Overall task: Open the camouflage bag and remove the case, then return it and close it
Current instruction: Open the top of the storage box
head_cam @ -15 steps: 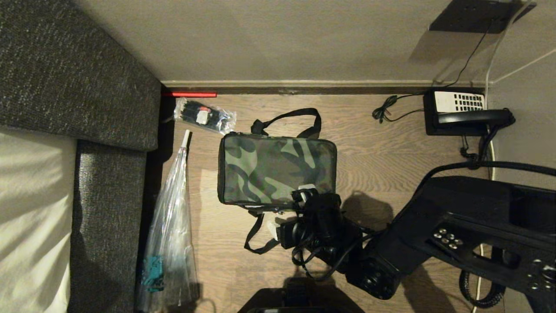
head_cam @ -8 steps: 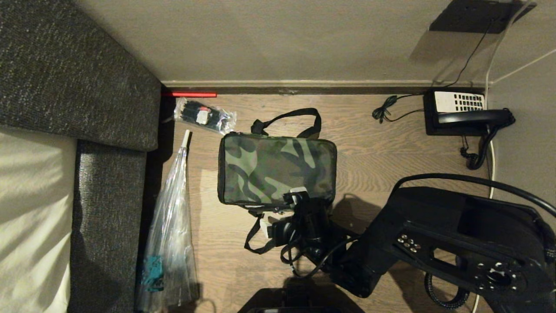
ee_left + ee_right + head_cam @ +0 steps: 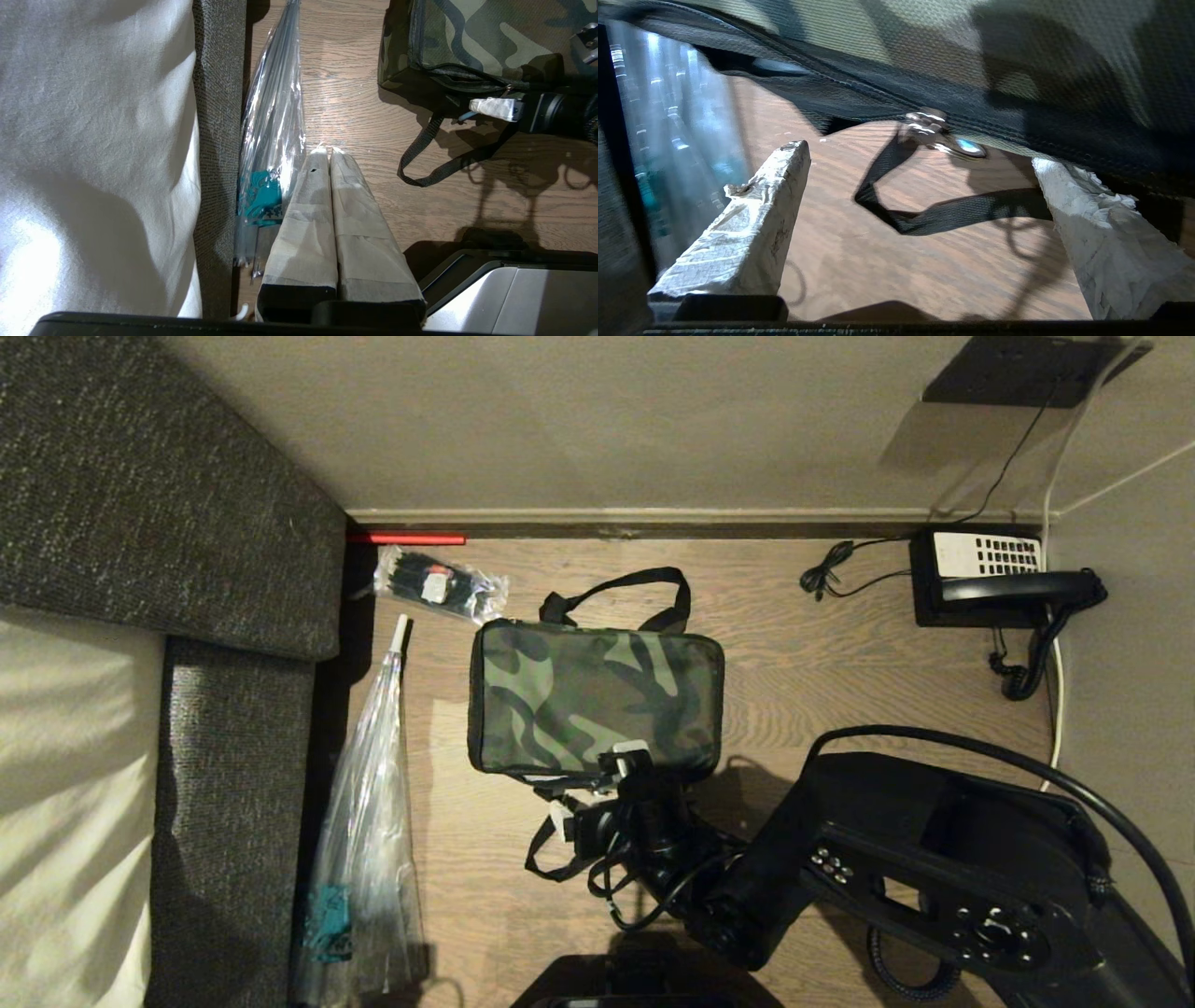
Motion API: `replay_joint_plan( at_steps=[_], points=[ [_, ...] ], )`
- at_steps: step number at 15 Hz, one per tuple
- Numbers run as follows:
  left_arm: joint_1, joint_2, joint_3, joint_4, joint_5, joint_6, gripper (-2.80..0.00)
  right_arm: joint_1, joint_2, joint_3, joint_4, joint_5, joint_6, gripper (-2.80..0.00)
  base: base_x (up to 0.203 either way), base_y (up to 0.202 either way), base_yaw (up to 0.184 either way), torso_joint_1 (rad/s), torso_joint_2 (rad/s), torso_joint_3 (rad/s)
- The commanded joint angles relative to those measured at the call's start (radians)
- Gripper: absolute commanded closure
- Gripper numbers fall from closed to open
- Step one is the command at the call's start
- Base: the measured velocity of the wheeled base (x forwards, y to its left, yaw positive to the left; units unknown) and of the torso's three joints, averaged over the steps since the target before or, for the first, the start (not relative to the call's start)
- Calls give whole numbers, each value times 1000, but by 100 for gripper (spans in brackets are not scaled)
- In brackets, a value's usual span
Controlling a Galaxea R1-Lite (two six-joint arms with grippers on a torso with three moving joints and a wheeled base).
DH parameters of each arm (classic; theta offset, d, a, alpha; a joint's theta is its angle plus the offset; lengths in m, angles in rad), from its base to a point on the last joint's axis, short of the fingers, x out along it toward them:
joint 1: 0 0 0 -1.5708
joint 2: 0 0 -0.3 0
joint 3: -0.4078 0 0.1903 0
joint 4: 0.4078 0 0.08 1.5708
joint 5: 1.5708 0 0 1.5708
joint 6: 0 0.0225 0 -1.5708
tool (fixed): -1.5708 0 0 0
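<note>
Lying zipped on the floor (image 3: 822, 653), one camouflage bag (image 3: 595, 698) with two strap handles is faced by the gaping right end effector (image 3: 920, 182); the left end effector (image 3: 325, 156) is held closed.

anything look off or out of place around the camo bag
Nothing stands out. The camouflage bag lies flat and zipped on the floor, one strap handle loose beside it, with the open right hand at its near edge.
</note>
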Motion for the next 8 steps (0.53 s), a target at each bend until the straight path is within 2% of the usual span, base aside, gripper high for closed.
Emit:
replay_joint_plan(
  at_steps=[1,5,8],
  points=[
    [0,1,1,0,1,0,0,-1,18,-6,-15,-6,2,-280,0,0,0,0,0,0],
    [0,1,0,0,1,0,0,-1,36,-12,-83,-9,-6,-280,0,0,0,0,0,0],
    [0,1,1,0,1,0,0,-1,42,-29,-82,-10,4,-280,0,0,0,0,0,0]
  ],
)
